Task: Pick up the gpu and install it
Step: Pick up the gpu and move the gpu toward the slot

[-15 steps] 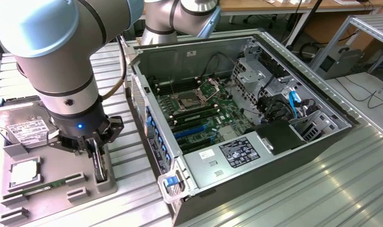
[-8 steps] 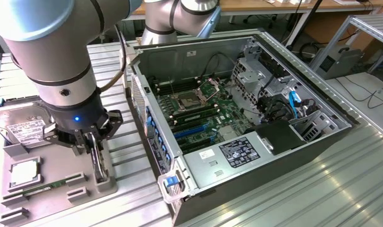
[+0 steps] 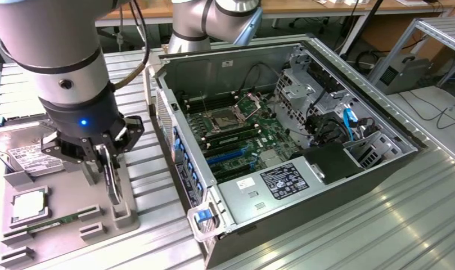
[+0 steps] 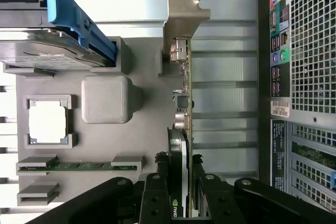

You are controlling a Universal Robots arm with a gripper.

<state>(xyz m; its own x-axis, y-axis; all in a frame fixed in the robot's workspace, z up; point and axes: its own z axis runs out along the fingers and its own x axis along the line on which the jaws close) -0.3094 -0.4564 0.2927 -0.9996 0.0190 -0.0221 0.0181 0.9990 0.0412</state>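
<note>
Fingers (image 3: 106,166) of mine are pinched narrow on the gpu (image 3: 116,191), which is held on edge above the gray tray (image 3: 62,236), with the computer case (image 3: 287,140) off at 3 o'clock in the exterior view. Wrist view: both pads (image 4: 155,198) squeeze the gpu from either side, its silver bracket (image 4: 181,11) at the far end.

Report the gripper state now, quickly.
Gripper: closed on the thin dark gpu card with silver end bracket, which is held on edge above the grey tray.
</note>
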